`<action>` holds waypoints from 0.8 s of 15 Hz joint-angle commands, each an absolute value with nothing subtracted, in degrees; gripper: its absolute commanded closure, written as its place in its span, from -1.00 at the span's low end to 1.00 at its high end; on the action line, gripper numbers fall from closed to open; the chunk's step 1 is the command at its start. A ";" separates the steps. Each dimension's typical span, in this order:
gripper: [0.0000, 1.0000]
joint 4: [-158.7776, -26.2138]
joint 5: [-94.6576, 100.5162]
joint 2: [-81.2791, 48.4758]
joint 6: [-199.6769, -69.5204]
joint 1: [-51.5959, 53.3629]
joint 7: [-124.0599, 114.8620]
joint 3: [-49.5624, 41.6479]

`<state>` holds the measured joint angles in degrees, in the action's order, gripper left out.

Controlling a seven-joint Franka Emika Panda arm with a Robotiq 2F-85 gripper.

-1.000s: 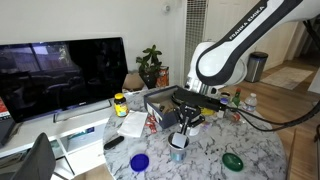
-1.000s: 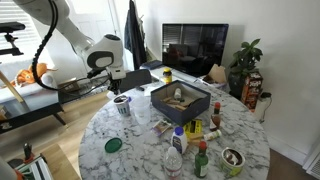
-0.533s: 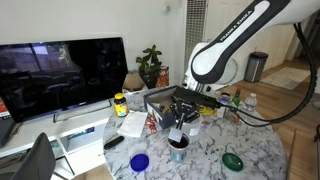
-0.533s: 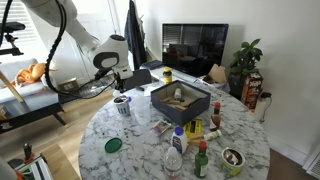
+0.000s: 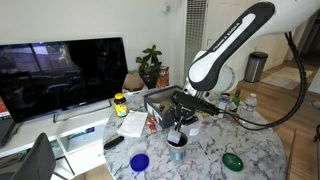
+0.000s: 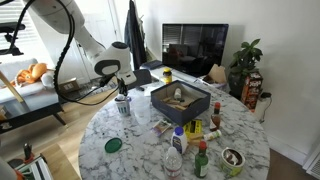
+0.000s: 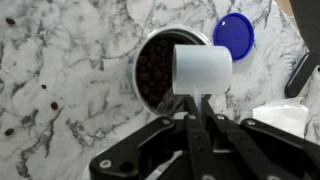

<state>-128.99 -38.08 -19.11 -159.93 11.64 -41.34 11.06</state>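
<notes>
In the wrist view my gripper is shut on the handle of a white scoop. The scoop hangs over the right rim of a round metal can full of dark coffee beans. The can stands on the marble table top. In both exterior views the gripper sits just above the can. A few loose beans lie on the marble left of the can.
A blue lid lies beside the can. A dark box sits mid-table. Bottles and a green lid are near the front edge. A TV stands behind; a black remote lies near the table edge.
The arm has lowered slightly and shifted, bringing the gripper and scoop down closer over the can. Nothing else on the table moved.
</notes>
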 commanded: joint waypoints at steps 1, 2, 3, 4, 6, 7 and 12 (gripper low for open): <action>0.97 -129.78 -43.09 -19.59 -164.20 10.15 -34.91 13.25; 0.97 -130.08 -44.10 -19.61 -164.74 10.09 -33.58 13.47; 0.97 -130.36 -45.25 -19.59 -165.06 10.03 -32.30 13.64; 0.97 -130.79 -46.20 -19.47 -165.21 10.10 -31.28 13.62; 0.97 -131.77 -47.56 -19.08 -165.38 10.60 -29.84 13.15; 0.97 -132.26 -48.57 -18.90 -165.84 10.71 -28.99 13.22; 0.97 -135.14 -56.26 -19.06 -173.43 9.63 -23.26 16.48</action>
<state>-132.45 -51.00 -19.28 -168.18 10.89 -27.64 13.52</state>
